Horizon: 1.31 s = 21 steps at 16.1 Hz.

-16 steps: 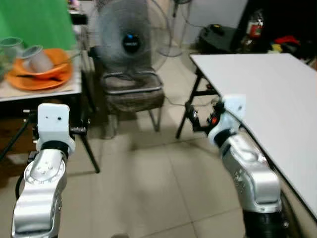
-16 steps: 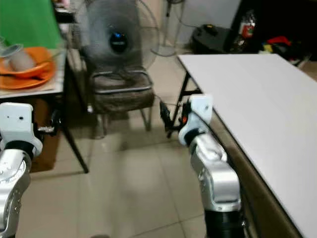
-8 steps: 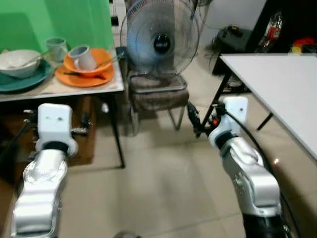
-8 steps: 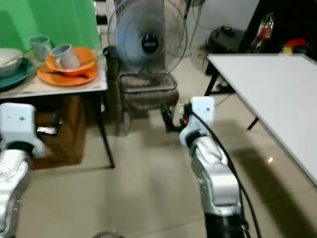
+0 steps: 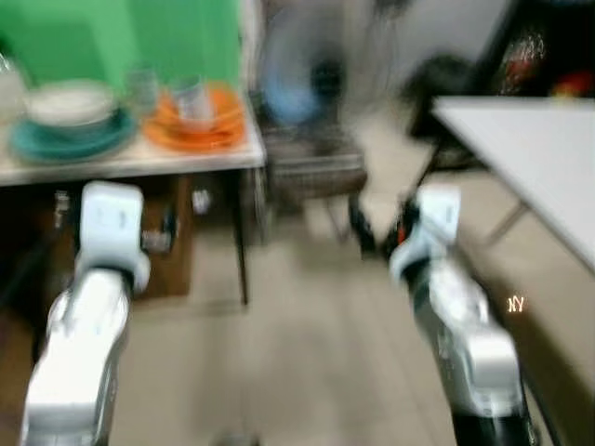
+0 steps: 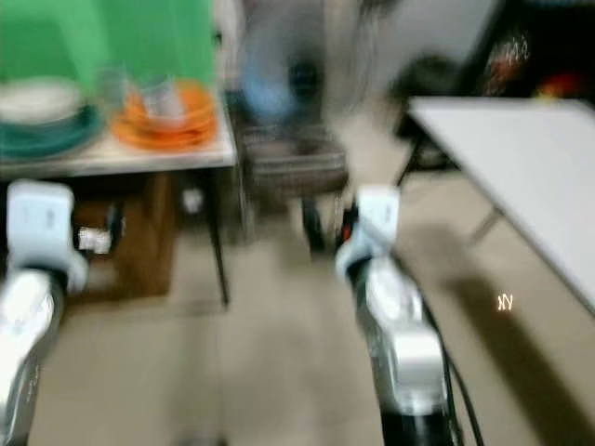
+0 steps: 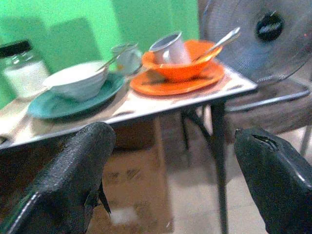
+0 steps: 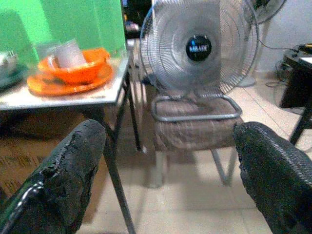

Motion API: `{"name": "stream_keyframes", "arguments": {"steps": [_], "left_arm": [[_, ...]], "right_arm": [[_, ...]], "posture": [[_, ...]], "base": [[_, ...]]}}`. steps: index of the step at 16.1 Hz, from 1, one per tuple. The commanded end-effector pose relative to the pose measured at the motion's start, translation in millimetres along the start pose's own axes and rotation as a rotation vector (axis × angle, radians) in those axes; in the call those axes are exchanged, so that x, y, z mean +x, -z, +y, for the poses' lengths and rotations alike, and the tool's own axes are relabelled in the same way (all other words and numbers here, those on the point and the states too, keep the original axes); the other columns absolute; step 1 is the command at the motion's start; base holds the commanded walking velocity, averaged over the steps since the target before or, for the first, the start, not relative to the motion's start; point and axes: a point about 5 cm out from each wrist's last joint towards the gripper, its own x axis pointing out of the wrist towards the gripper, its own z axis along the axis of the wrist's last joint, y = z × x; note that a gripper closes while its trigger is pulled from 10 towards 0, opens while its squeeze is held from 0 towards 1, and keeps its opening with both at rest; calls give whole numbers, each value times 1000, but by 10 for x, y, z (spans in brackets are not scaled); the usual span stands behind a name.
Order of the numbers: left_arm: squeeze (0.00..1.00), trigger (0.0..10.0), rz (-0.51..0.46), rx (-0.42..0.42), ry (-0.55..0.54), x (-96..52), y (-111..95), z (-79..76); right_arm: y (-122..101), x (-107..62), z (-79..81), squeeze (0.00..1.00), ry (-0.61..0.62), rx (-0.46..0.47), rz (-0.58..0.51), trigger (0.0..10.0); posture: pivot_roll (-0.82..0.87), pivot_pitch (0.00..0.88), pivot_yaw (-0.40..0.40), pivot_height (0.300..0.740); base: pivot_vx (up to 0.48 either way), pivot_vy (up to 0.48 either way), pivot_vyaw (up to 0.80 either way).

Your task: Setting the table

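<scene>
Crockery sits on the bench (image 7: pixel 146 105) against the green wall: one white bowl (image 7: pixel 78 80) on one teal plate (image 7: pixel 68 100), one orange bowl (image 7: pixel 187 63) holding one metal cup (image 7: pixel 168 48) on one orange plate (image 7: pixel 178 85), plus one small cup (image 7: pixel 124 56) and one jar (image 7: pixel 22 68). Left claw (image 7: pixel 178 170) and right claw (image 8: pixel 168 168) both hang released and empty, short of it. One fan (image 8: pixel 200 48) stands on one chair (image 8: pixel 195 124) beside the bench, with a second white bench (image 5: pixel 530 158) to the right.

Surface materials and finishes

Gripper fingers (image 7: pixel 73 180) are black with a rough, pitted matt coating. The orange bowl (image 7: pixel 183 66) and orange plate (image 7: pixel 178 84) look smooth and glossy, as does the teal plate (image 7: pixel 73 100). The fan (image 8: pixel 200 48) has a grey wire grille; the chair (image 8: pixel 195 124) has metal tubing and a cloth seat.
</scene>
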Motion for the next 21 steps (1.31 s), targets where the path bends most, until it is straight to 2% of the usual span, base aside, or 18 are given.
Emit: {"name": "stream_keyframes", "arguments": {"steps": [1,2,3,5,7,8,10,13,14,18,19,21], "left_arm": [[0,10000,-27,-2,42,14,-49,-48],[0,10000,-30,-1,54,19,-53,-57],[0,10000,-32,3,81,30,-50,-82],[0,10000,-24,-1,146,40,-12,-136],[0,10000,15,-8,221,-4,135,-198],[0,10000,21,-16,219,-10,161,-196],[0,10000,81,-83,178,-86,331,-152],[0,10000,94,-76,179,-159,391,-150],[0,10000,70,-36,187,-162,349,-173],[0,10000,34,-8,193,-155,264,-201],[0,10000,38,3,187,-165,266,-187],[0,10000,32,17,188,-162,249,-167]], "right_arm": [[-62,4,-85,1000,57,-39,-18,10000],[-47,2,-107,1000,76,-46,-8,10000],[-54,-34,-188,0,125,-56,-34,10000],[-60,-111,-308,0,202,-48,-58,10000],[-33,-193,-419,0,251,-103,-48,10000],[-23,-213,-437,0,247,-95,-38,10000],[9,-335,-474,0,210,-69,-27,10000],[22,-338,-415,0,163,-99,-23,10000],[-3,-262,-324,0,120,-102,-30,10000],[5,-169,-285,0,117,-38,-24,10000],[23,-165,-280,0,132,-2,-20,10000],[35,-154,-264,0,130,6,-5,10000]], "posture": [[207,0,-31,740],[207,0,-31,740],[191,0,-5,740],[167,0,30,740],[146,0,51,740],[146,0,51,740],[125,0,50,740],[128,0,35,740],[145,0,13,740],[177,0,-16,740],[178,0,-15,740],[178,0,-15,740]], "base": [[356,0,0],[356,0,0],[356,0,0],[349,0,0],[307,0,0],[307,0,0],[302,0,0],[300,0,533],[322,0,800],[319,0,800],[319,0,0],[322,0,0]]}}
